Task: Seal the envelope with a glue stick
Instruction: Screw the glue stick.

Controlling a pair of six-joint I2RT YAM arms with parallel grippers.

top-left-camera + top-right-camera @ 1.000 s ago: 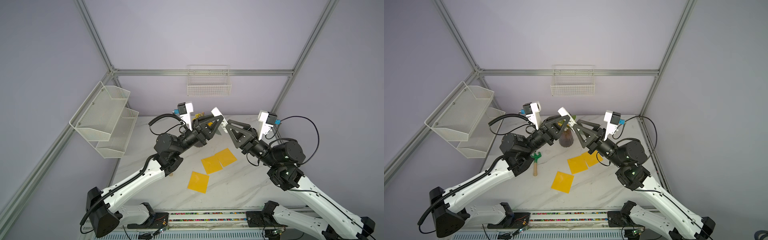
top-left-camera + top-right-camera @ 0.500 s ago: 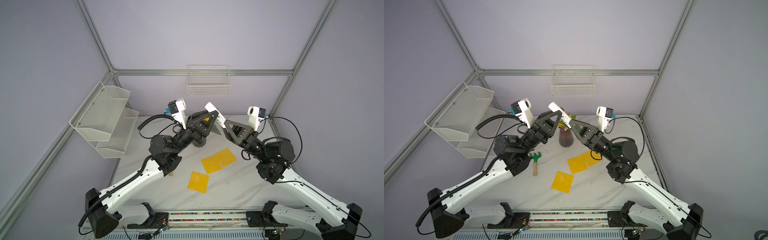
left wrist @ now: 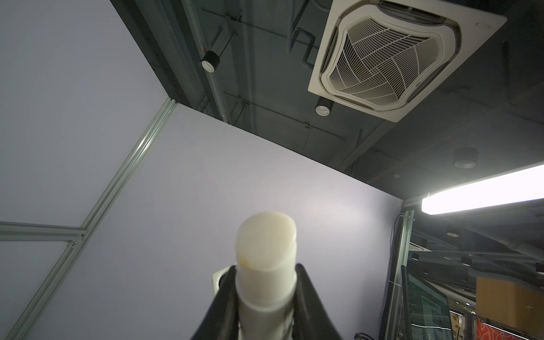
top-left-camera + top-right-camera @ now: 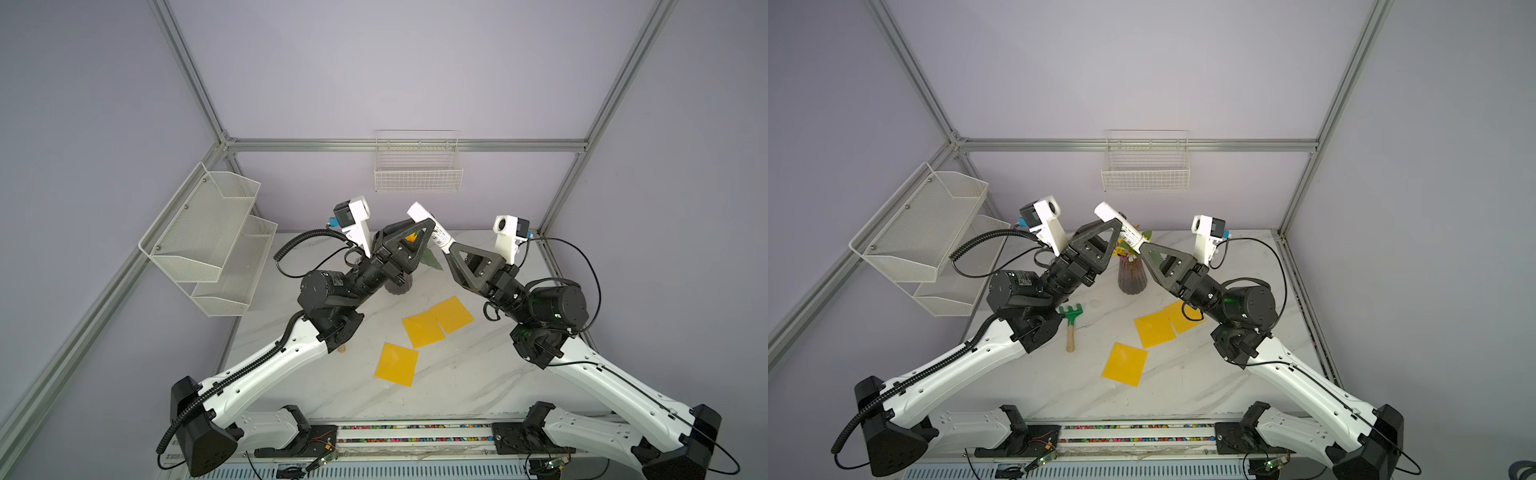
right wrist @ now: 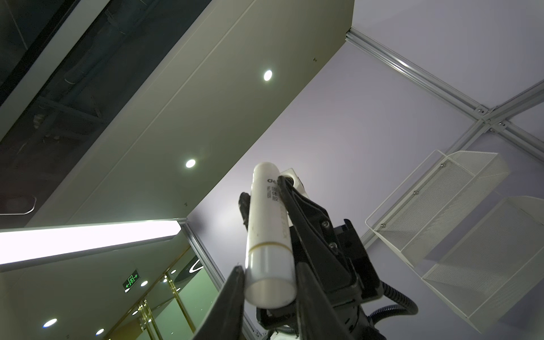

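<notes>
Glue stick [image 4: 441, 239] gripped by the left arm's jaws, the right's open around its end, high above the table [image 4: 457, 374].

In a top view, rake [image 4: 342, 348] hidden under left arm [image 4: 270, 365] bar its handle end; vase [image 4: 398, 286], bench [image 4: 457, 374] 12 o'clock, mostly behind left pincer [image 4: 430, 226]. Glue stick [image 3: 266, 250]: lower body cut off at left wrist frame edge, near part blurred. Label [image 5: 273, 194] half covered by a pincer finger [image 5: 290, 200], small print unreadable.

Lilac walls [image 4: 415, 83], aluminium frame [image 4: 407, 145], marble tabletop [image 4: 457, 374], wire basket [image 4: 417, 166], mesh shelf [image 4: 208, 232]; ceiling strip light [image 3: 482, 197].
</notes>
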